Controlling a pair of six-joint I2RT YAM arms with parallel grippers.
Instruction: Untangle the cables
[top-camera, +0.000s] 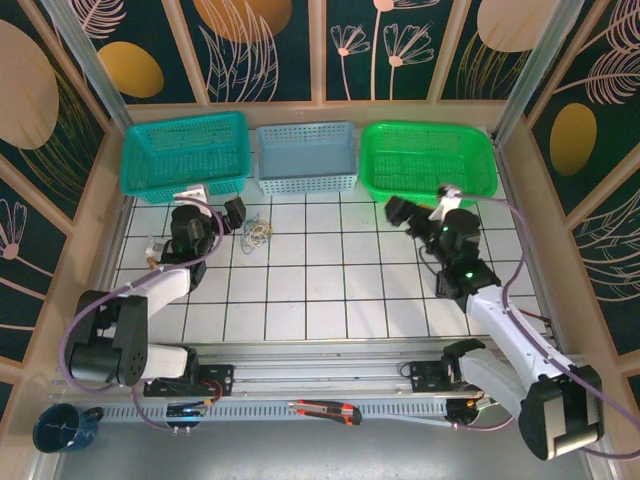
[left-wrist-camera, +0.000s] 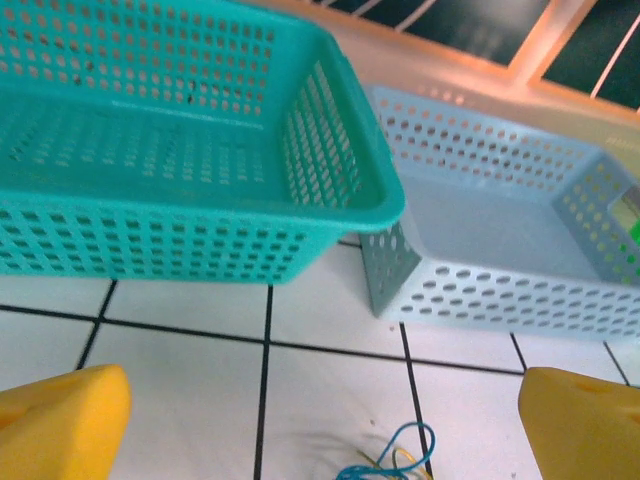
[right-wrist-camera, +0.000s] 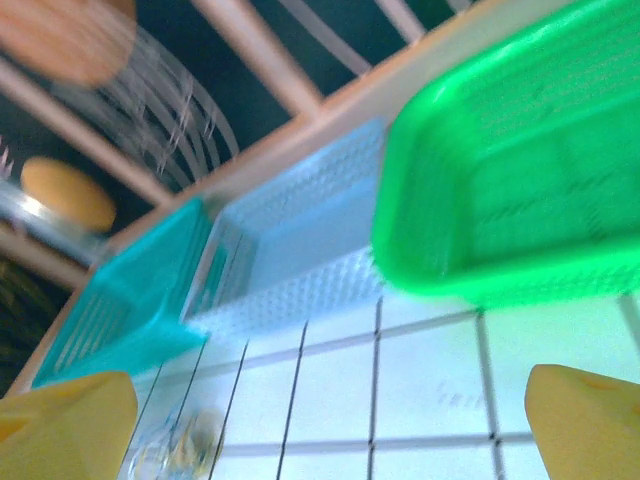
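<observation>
Left claw (top-camera: 233, 213): spread wide and empty, yellow pads (left-wrist-camera: 60, 420) far apart, hovering just beside the cables (top-camera: 258, 235).
Right claw (top-camera: 400, 212): spread wide and empty, near the bright green perforated plastic basket (top-camera: 430, 128), well apart from the cables.
Cables: small tangle of thin yellowish, whitish and bluish looped wires, lying on the white tiled counter (top-camera: 320, 290).
Nearby baskets: teal perforated plastic basket (top-camera: 190, 180) and pale blue perforated plastic basket (top-camera: 305, 182), just behind the tangle.

Glossy tiled table (top-camera: 330, 290), perforated plastic teal basket (left-wrist-camera: 150, 240)
</observation>
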